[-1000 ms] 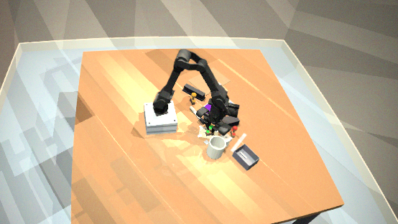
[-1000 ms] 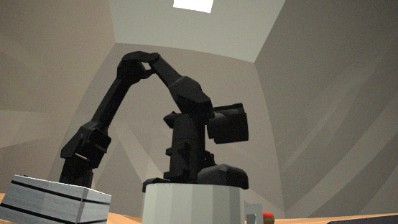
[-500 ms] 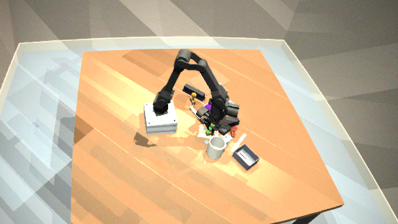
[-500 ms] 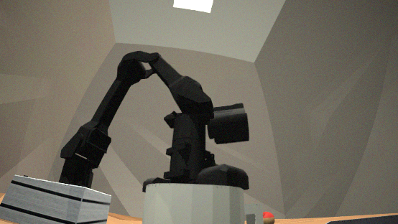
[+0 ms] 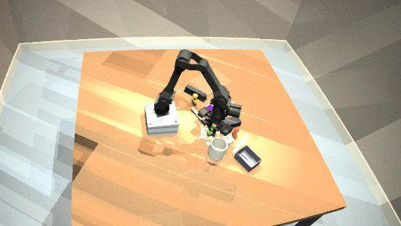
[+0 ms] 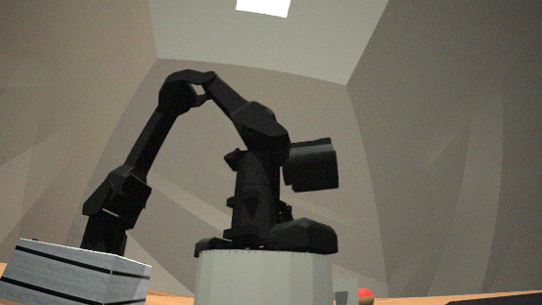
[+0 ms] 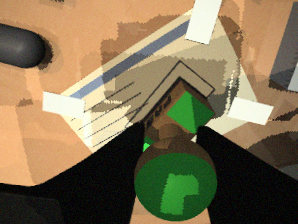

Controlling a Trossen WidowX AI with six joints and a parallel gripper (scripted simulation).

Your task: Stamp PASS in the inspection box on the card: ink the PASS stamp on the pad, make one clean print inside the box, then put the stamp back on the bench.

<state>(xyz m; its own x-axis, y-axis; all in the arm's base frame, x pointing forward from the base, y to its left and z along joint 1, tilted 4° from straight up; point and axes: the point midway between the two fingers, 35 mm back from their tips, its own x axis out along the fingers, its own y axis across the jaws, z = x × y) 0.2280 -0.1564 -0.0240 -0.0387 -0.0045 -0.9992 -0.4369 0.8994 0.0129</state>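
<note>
The wooden stamp with a round green knob (image 5: 213, 127) (image 7: 176, 187) is over the boxed corner of the paper card (image 5: 203, 132) (image 7: 107, 112), pinched in the partly open black parallel-jaw gripper (image 5: 216, 127) (image 7: 170, 133). Any twist or sideways drift while pressing could smear PASS or cross the box's outline.

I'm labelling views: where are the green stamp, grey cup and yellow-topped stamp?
Green stamp (image 5: 213, 127) (image 7: 176, 187): top and wrist views, green knob.
Grey cup (image 5: 216, 153) (image 6: 264, 279): top and exterior views, outer wall.
Yellow-topped stamp (image 5: 195, 95): top view, yellow knob.
</note>
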